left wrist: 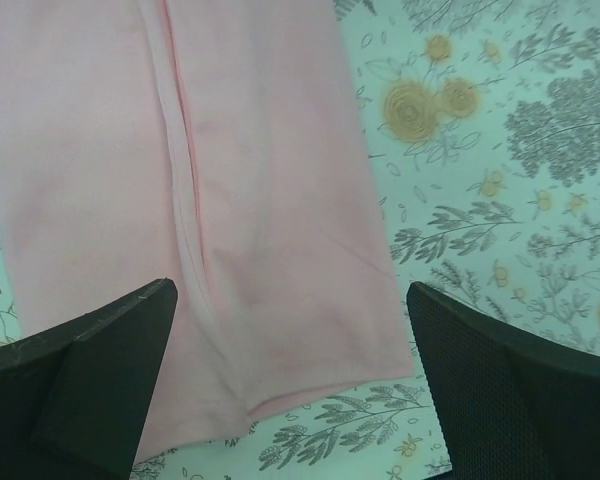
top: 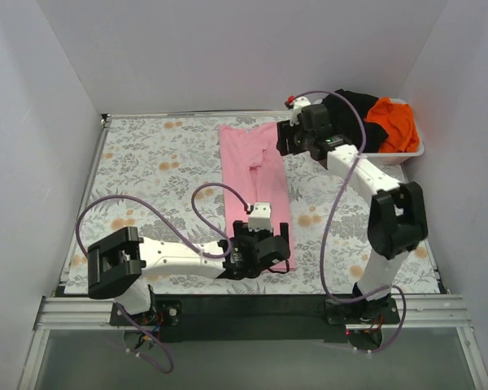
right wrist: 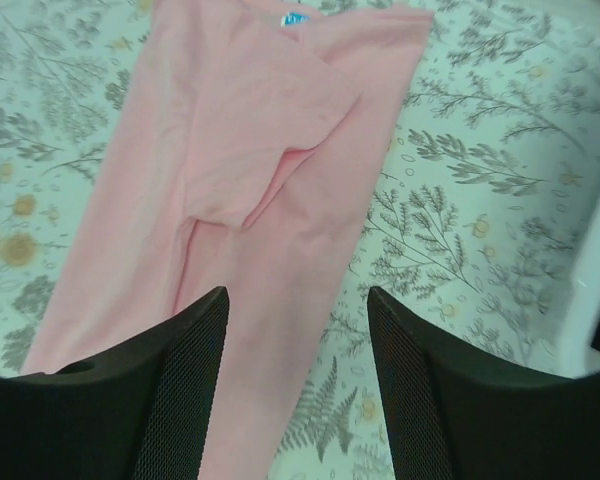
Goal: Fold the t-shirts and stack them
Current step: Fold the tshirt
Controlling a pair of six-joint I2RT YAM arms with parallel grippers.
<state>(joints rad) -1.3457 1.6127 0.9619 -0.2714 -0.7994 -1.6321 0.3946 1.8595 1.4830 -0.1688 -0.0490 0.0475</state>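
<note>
**Overhead view:** A light pink soft-cloth t-shirt (top: 256, 175), folded lengthwise into a long strip, lies on the floral tablecloth (top: 146, 171). A black t-shirt (top: 354, 101) and a bright orange t-shirt (top: 393, 122) sit in the white plastic lattice basket (top: 415, 152) at far right. The left gripper (top: 267, 244) hangs over the near hem, the right gripper (top: 291, 138) over the collar end.

**Left wrist view:** The left gripper's (left wrist: 290, 290) jaws stand wide apart over the hem, empty.

**Right wrist view:** The right gripper's (right wrist: 297, 295) jaws are apart above the tucked sleeve, holding nothing.

A crosswise fold looks due next. Each gripper should pinch all layers at an edge, then lift evenly so the strip stays closed.
</note>
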